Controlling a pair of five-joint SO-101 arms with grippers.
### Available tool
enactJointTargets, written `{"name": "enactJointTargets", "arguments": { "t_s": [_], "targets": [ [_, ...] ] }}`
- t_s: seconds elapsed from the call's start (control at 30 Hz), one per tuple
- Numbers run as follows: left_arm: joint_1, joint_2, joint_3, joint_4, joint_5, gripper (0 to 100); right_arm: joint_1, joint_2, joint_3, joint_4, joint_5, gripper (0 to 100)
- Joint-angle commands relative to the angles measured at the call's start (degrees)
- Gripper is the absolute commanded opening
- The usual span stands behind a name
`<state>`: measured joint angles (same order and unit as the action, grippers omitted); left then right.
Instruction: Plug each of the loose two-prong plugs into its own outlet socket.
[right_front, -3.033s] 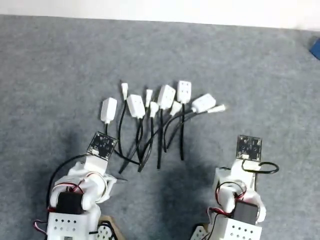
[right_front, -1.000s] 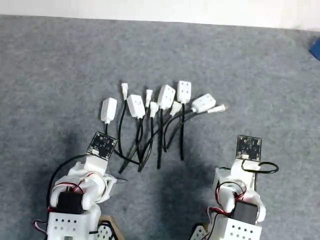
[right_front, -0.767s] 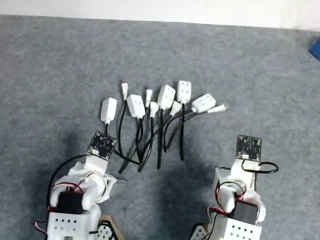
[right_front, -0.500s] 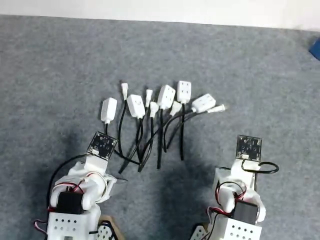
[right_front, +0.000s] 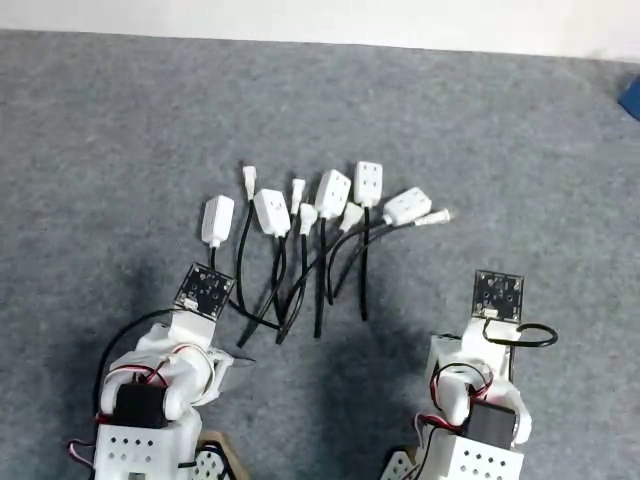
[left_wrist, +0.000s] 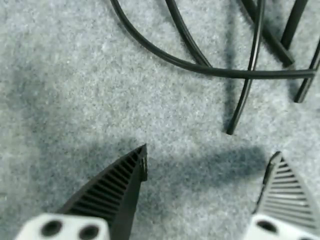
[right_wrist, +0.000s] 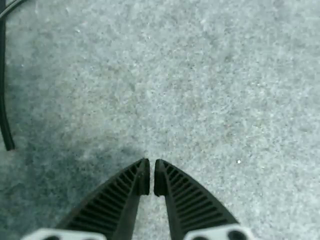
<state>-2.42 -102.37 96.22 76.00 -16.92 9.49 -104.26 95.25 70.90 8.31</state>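
grey felt table cover (right_front: 100, 150), bearing all parts. my left pincer (left_wrist: 209, 153) stands wide, just short of the black cords (left_wrist: 200, 65). my right pincer (right_wrist: 151, 165) is closed on nothing, well apart from them. white outlet sockets (right_front: 332, 192) fan out mid-table, with the small two-prong plugs (right_front: 297, 190) between them. judged light, rigid and smooth, with springy cords: i would grip each plug by its body.

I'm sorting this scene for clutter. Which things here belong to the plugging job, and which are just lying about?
For the job:
white outlet sockets
loose two-prong plugs
black cords

Lying about:
blue object at the high view's edge
grey mat under everything
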Motion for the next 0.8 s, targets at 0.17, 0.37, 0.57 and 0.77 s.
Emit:
{"name": "enactJointTargets", "arguments": {
  "t_s": [0.17, 0.37, 0.57, 0.77],
  "targets": [
    [0.40, -0.22, 1.01, 0.44, 0.35, 37, 0.40, -0.48, 8.22, 0.31, 0.53, 3.6],
    [0.40, -0.22, 1.01, 0.44, 0.35, 37, -2.42, -0.57, 8.04, -0.40, 0.44, 3.6],
    [0.40, -0.22, 1.01, 0.44, 0.35, 37, -10.42, -0.57, 8.04, 0.40, 0.35, 3.6],
    [0.57, -0.22, 1.01, 0.35, 0.35, 37, -12.44, -0.57, 8.04, 0.40, 0.35, 3.6]
  ]
}}
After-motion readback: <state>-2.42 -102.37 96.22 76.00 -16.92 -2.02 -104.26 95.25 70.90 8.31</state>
